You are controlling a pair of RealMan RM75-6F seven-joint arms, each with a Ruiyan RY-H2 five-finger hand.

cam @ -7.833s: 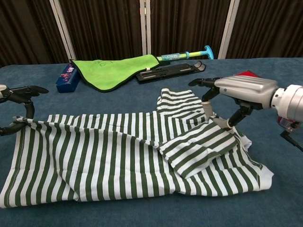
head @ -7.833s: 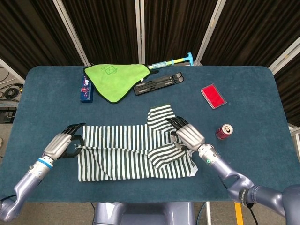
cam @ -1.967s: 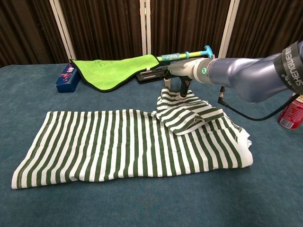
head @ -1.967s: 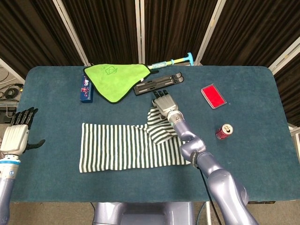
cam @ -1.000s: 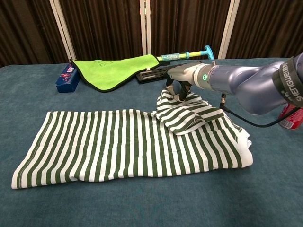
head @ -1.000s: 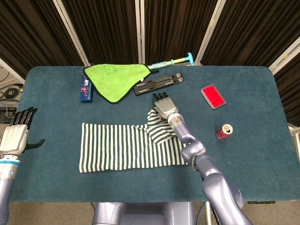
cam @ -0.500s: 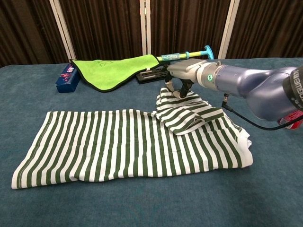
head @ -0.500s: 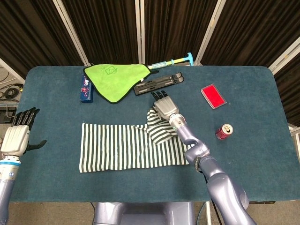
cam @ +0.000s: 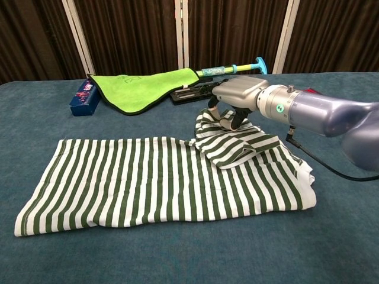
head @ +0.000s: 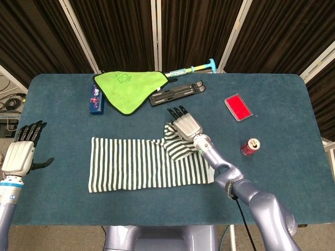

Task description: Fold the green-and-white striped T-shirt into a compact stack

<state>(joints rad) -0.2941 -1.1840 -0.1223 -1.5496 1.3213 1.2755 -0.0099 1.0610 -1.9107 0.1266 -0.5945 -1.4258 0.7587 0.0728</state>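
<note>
While the right hand (head: 184,125) rests palm down at the far end of the folded sleeve (cam: 234,145), its fingers (cam: 228,123) curl down onto the striped cloth; whether they pinch the fabric or merely press on it cannot be told from either view. Directly beneath and on the near side of this hand lies the green-and-white striped T-shirt (head: 141,163), spread flat on the blue table (head: 282,115) as a long band, with the sleeve doubled back over the body at the end nearest the hand. From the hand the shirt stretches away toward the robot's left; its far hem lies well apart from the hand.

Well off past that hem, at the table's left edge, the left hand (head: 20,153) is held level, palm down, fingers apart, grasping nothing and touching no cloth. It shows in the head view only.

Just beyond the right hand, toward the back of the table, lies a black folding stand (head: 176,93), near the fingertips but apart from them. Behind it rests a teal-handled tool (head: 192,68), partly covered by a bright green cloth (head: 127,87). Beside that cloth's far edge sits a small blue box (head: 96,98). On the hand's other side, well apart, are a red flat case (head: 238,107) and an upright red can (head: 250,147). No container is seen to hold anything.
</note>
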